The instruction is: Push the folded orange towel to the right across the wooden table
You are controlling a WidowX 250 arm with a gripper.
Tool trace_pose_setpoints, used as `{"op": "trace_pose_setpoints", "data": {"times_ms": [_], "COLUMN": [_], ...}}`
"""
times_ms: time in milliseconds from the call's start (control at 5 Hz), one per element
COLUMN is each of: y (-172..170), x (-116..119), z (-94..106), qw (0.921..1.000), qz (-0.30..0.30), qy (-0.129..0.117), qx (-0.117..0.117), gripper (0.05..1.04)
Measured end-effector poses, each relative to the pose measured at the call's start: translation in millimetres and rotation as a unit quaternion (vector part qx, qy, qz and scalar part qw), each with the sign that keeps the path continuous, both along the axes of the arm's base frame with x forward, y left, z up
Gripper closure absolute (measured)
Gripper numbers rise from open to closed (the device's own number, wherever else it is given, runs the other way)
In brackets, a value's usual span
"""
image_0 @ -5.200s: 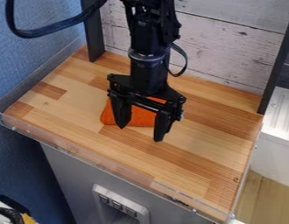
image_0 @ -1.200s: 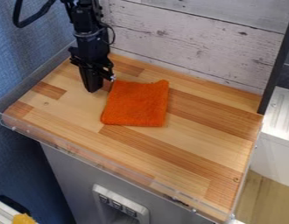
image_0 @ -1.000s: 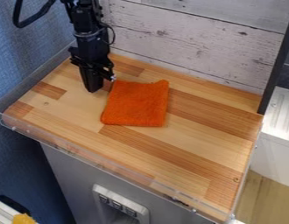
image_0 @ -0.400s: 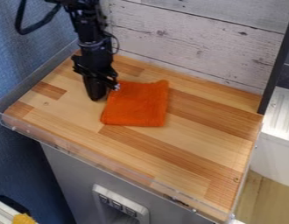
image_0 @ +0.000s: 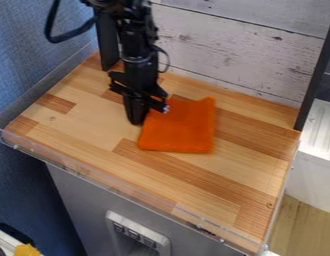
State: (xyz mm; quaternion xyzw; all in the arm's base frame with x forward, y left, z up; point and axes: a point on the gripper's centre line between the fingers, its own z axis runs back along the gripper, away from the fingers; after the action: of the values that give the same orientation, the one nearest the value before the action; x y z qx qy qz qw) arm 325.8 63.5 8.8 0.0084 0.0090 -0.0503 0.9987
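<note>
Nearest me, a white fitting (image_0: 162, 239) with dark switches sat in the grey front (image_0: 74, 200) below the worktop (image_0: 127, 165), whose front edge carried a clear strip (image_0: 94, 180). Further in, around the middle of the striped wood, lay a bright orange cloth (image_0: 182, 131), soft and fuzzy, roughly square and spread fairly flat. Its near edge ran almost straight, and its far right corner poked out to a blunt point. The far left corner was tucked out of sight behind the black gripper (image_0: 136, 122), which hung low at the cloth's left edge. The gripper was clenched, but I couldn't tell whether it had hold of the fabric. Behind it the arm (image_0: 137, 50) rose towards whitewashed boards (image_0: 228, 55), with a dark cable (image_0: 61, 38) looping off to the left.
</note>
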Motion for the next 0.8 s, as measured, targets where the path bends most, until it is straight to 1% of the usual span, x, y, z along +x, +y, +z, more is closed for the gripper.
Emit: {"op": "trace_pose_setpoints", "data": {"times_ms": [400,600,800], "y": [-52.0,-72.1,-85.1], "x": [8.6,13.3,17.2], "z": [0.3,1.2,0.7], "qw": [0.9996,0.9993,0.9989], "qz": [0.024,0.03,0.039], "qy": [-0.014,-0.023,-0.026], "qx": [0.003,0.001,-0.004], "gripper": [1.025,1.025,1.025]}}
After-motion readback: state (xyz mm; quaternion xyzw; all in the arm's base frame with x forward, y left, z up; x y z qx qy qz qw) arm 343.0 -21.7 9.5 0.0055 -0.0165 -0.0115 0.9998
